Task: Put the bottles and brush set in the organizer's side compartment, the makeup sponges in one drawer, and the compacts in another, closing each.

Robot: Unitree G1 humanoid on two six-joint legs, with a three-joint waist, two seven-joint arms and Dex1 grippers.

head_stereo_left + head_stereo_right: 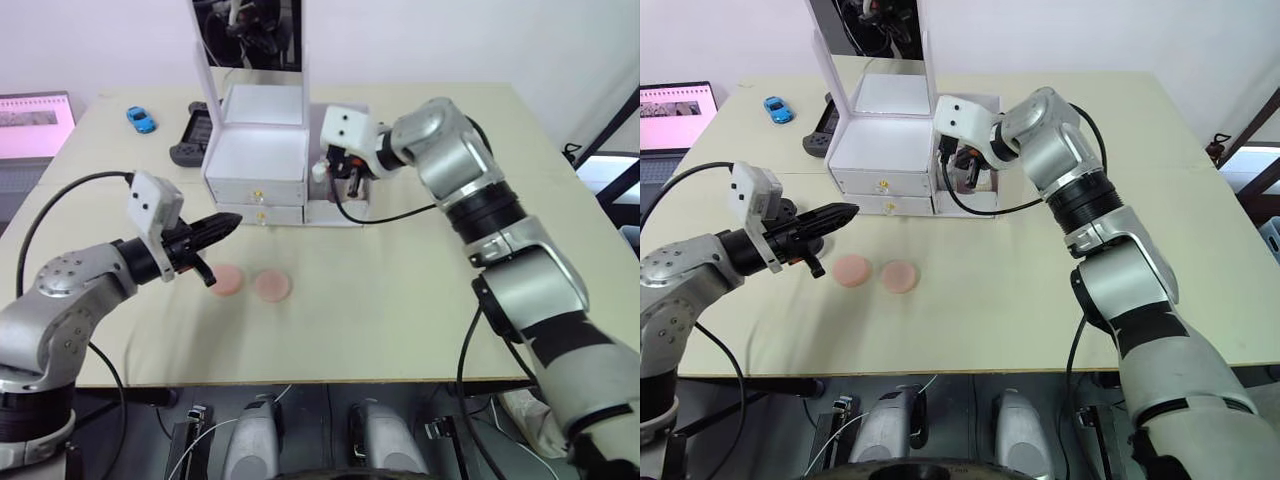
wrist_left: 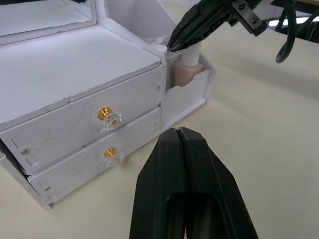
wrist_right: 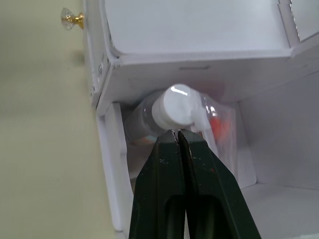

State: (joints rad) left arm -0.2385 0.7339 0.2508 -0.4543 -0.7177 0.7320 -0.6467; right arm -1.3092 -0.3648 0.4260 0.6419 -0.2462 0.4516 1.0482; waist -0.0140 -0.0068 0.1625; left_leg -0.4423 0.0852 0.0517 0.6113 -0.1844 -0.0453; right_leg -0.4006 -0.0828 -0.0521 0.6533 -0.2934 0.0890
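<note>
matt white plastic organizer (image 1: 255, 170), glossy gold knobs (image 2: 104, 112), smooth white bottle cap (image 3: 177, 105)

The white organizer (image 1: 895, 150) stands near the far edge of the desk (image 1: 1040, 290), with its upright mirror (image 1: 868, 28) behind and two gold-knobbed drawers (image 1: 883, 195) in front, both closed. The right gripper (image 1: 962, 165) reaches down into the side compartment (image 1: 970, 190) at the organizer's right side. The left gripper (image 1: 835, 214), its fingers pressed together, hovers above the desk in front of the drawers. Two pink makeup sponges (image 1: 876, 273) lie side by side toward the near edge. A blue toy car (image 1: 779, 109) and a black controller (image 1: 822, 132) lie near the far left corner.
</note>
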